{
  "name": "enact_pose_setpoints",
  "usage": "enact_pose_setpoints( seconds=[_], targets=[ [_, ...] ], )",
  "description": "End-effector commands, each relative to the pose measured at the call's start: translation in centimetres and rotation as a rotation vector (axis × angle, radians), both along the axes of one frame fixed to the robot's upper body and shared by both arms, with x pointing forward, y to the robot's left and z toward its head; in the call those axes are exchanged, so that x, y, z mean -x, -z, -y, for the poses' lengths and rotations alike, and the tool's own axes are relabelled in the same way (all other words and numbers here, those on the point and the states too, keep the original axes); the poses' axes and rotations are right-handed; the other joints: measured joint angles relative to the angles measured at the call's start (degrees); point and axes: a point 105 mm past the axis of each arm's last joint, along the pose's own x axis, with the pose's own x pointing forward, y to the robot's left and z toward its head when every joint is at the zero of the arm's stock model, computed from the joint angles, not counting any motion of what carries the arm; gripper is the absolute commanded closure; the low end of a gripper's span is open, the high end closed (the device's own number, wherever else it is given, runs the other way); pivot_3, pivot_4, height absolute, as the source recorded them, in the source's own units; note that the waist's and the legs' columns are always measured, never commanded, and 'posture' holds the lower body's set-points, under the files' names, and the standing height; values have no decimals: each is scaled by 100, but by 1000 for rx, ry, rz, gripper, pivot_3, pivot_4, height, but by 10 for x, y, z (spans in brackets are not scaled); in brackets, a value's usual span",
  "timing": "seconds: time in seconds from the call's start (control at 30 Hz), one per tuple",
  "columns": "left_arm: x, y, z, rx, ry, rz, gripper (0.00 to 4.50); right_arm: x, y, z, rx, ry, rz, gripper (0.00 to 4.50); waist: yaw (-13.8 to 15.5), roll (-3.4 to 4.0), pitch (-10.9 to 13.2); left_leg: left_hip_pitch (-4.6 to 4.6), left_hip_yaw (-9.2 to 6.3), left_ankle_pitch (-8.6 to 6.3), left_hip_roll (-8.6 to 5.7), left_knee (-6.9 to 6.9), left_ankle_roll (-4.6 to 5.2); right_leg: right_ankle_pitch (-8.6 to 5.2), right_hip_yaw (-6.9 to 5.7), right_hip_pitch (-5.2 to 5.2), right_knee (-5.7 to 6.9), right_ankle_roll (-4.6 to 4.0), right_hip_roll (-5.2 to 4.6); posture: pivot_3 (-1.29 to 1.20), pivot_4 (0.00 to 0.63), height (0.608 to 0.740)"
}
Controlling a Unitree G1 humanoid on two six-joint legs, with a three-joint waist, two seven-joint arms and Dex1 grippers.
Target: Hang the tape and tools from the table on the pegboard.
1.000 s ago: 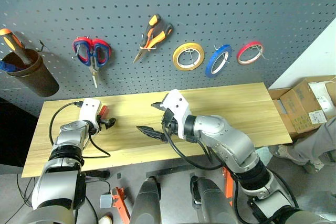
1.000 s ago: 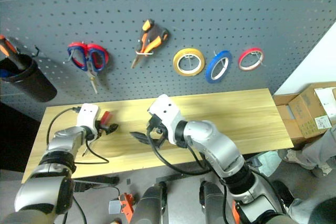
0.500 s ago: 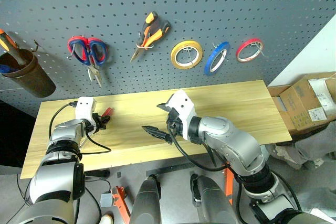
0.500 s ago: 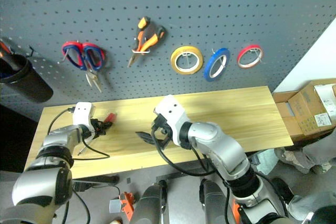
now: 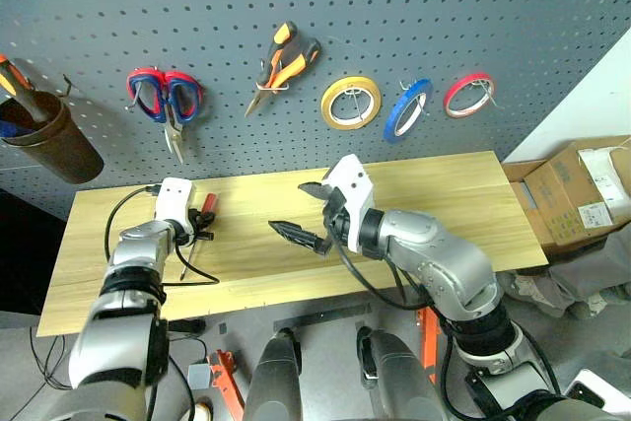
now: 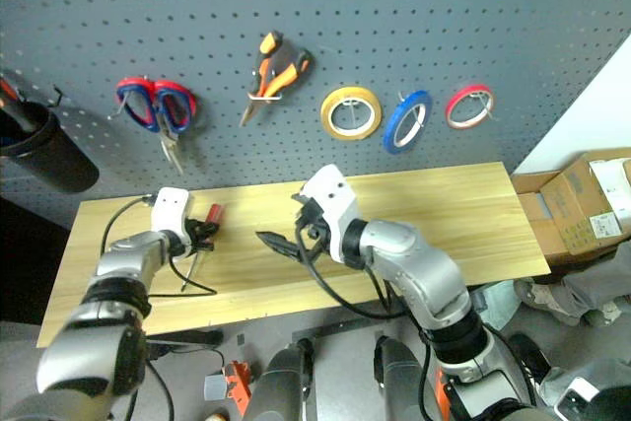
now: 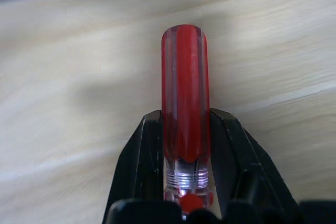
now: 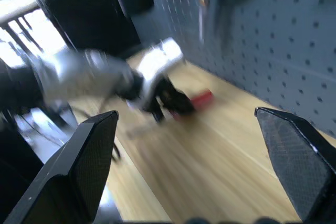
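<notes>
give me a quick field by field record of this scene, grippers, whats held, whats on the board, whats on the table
left gripper: shut on the red-handled screwdriver, just above the table
right gripper: open, holding nothing, over the middle of the table
pegboard: scissors, pliers, yellow tape, blue tape and red tape hang on hooks
cup: hangs at the board's left end with an orange-handled tool in it
left to hang: the screwdriver

Red screwdriver (image 7: 185, 103), blue tape (image 5: 408, 109), orange-black pliers (image 5: 284, 62), dark grey perforated pegboard (image 5: 513, 27), light wood-grain desk (image 5: 444, 194).
</notes>
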Motion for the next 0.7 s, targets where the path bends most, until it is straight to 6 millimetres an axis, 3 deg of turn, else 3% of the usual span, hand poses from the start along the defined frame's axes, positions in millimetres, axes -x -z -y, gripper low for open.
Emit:
enact_pose_setpoints(
  seconds=[0.03, 0.33, 0.43, 0.53, 0.7],
  targets=[
    [7, -41, 16, -94, -20, 178, 3632, 21, -32, 5, -173, -114, 28, 0, 5, -27, -25, -2, -3, -2, 1, -2, -8, 9, -1, -3, 3, -14, -14, 120, 172, 740],
    [69, -84, 11, -331, -350, 444, 3632, 27, -44, 7, -269, -163, 40, 0, 78, -67, -366, 2, -2, -4, -5, -11, -28, 7, -9, -1, -10, -10, -11, 197, 99, 740],
    [94, -115, 2, -384, -510, 584, 3632, 23, -51, 0, -304, -172, 74, 0, 135, -78, -503, 8, 5, 0, -3, -7, -33, -5, -5, 3, -13, 14, 8, 253, 75, 740],
    [86, -162, -1, -444, -530, 753, 3632, 18, -55, -9, -318, -186, 109, 0, 257, -81, -574, 31, 5, 2, -1, -1, -30, 2, -9, 30, -13, 12, 17, 284, 58, 740],
    [57, -215, -19, -451, -551, 892, 3632, 6, -64, -15, -341, -168, 168, 0, 491, -93, -762, 63, 4, 7, 5, -1, -25, 28, -21, 63, -29, -11, 27, 299, 34, 740]
  ],
)
